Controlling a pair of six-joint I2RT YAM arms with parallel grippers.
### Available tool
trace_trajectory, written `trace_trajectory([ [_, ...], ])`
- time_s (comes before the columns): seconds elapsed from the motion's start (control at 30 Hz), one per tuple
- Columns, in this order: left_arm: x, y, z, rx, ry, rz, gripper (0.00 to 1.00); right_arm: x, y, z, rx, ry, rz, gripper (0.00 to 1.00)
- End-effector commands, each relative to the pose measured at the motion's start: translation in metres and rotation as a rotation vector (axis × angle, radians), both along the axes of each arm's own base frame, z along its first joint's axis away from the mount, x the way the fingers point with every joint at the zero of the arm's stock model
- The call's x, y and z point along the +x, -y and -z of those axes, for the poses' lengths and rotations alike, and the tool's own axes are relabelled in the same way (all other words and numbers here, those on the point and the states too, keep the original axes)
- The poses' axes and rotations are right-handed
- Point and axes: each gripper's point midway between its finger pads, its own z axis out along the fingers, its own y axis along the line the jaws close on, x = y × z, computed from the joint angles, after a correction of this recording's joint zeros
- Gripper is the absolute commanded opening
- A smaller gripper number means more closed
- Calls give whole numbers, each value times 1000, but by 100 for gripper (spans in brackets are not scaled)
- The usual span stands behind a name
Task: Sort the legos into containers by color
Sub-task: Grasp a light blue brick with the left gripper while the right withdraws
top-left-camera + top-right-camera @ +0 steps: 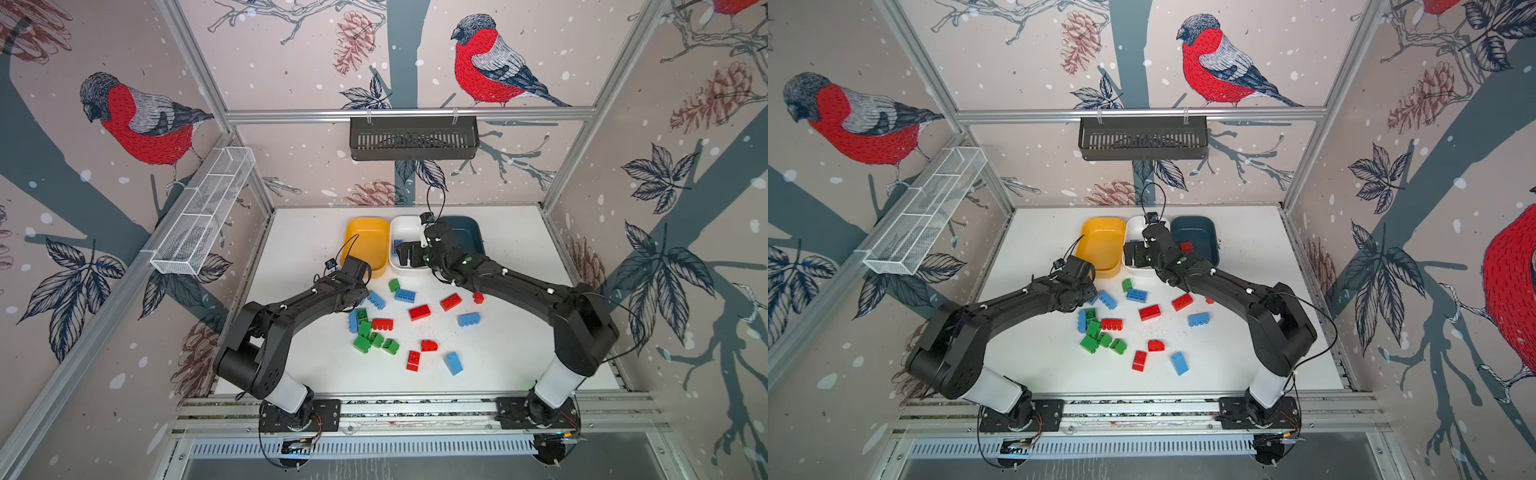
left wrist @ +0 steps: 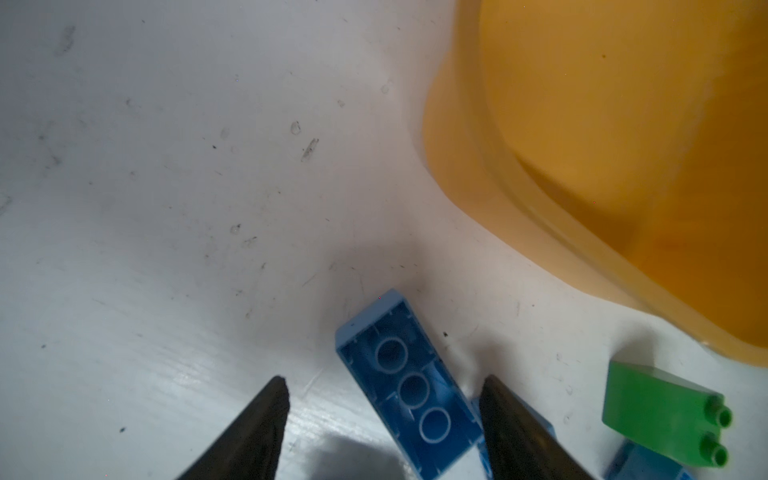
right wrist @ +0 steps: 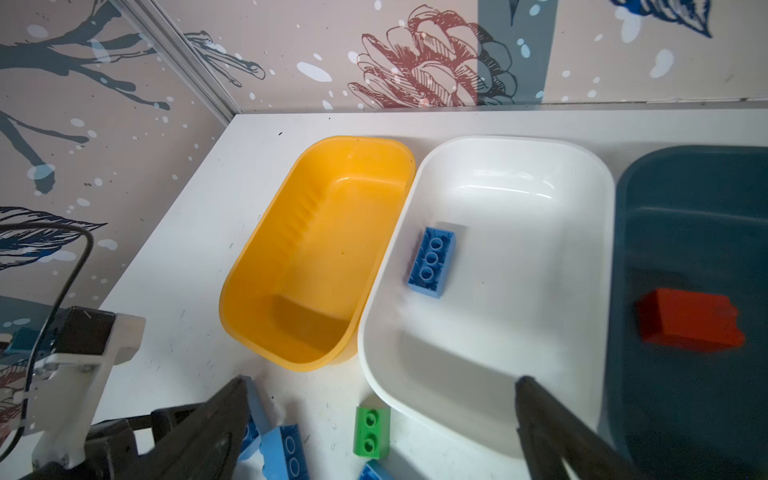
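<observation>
Right arm (image 1: 519,282) over white tub (image 1: 401,226), bricks (image 1: 419,312) scattered

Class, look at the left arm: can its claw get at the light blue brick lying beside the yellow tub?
Probably yes. The left claw stands open right at the blue brick, a finger on either side, and nothing else lies between them.

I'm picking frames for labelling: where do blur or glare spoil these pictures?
Left wrist view: the yellow tub is smeared, though the blue brick is crisp. Right wrist view: the red brick in the dark tub looks blurred, and glare streaks the white tub. Both top views: sharp and evenly lit.
</observation>
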Motion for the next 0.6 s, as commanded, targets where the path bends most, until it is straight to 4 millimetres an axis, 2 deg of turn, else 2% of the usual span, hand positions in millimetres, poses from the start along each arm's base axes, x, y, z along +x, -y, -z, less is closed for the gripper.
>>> trace_trajectory([
  [0.0,1,-9,4,48,-9,-42,73,6,25,-19,46,102,144,99],
  [0.13,2,-9,13,71,-33,-39,71,0,48,-16,14,126,240,99],
  [0.37,-6,-6,25,191,-85,-15,62,-7,74,-13,-58,102,337,99],
  [0.57,-13,-4,35,185,-112,-8,50,-8,85,-15,-83,109,381,100],
])
